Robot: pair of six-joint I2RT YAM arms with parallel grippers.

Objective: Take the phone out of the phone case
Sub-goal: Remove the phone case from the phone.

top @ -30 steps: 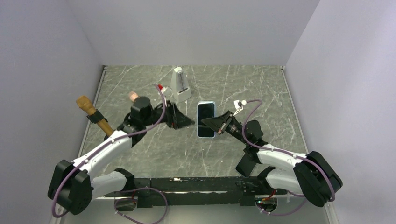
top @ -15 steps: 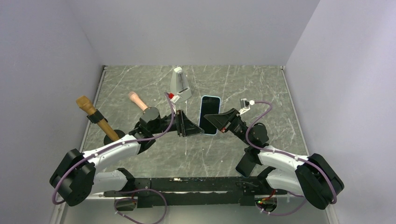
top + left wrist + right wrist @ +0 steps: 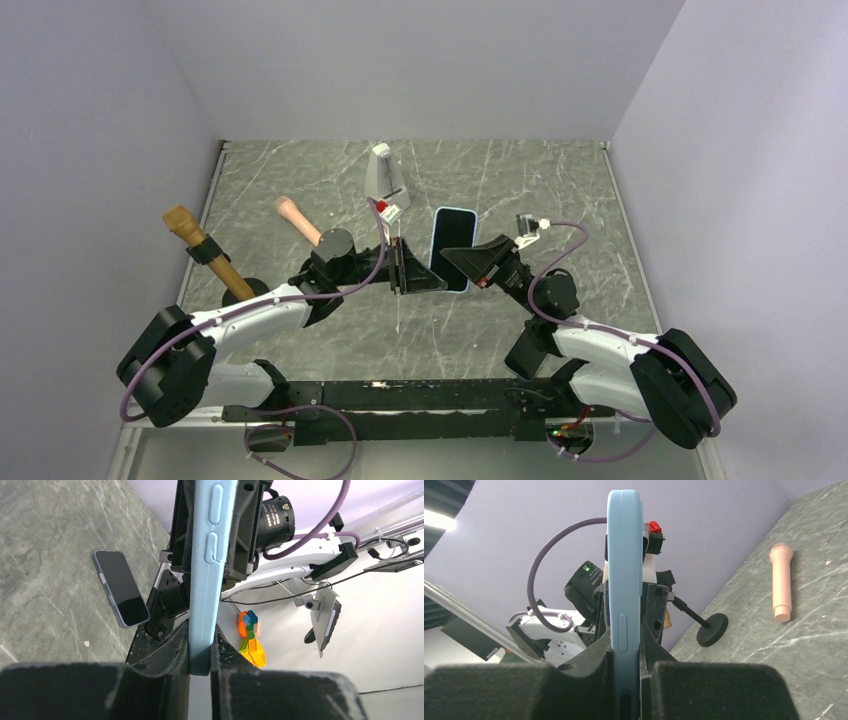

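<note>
Both sets of jaws are pinching the same thing: the black glass-fronted phone [image 3: 451, 238] inside its light blue soft phone case [image 3: 204, 575]. The left gripper [image 3: 418, 272] squeezes the front and back at one long side. The right gripper [image 3: 468, 264] does the same at the other long side. So the phone sits right between the two, and it looks lifted off the grey marble table [image 3: 560, 190]. Side buttons show just past each pair of jaws.

I think the phone is hard, flat and a bit heavy, and its smooth glass could slip or crack. The case looks bendy and grippy. A good place to grab is the thin blue lip at a corner, so it can peel back. Squeezing the flat faces only holds the phone in.
</note>
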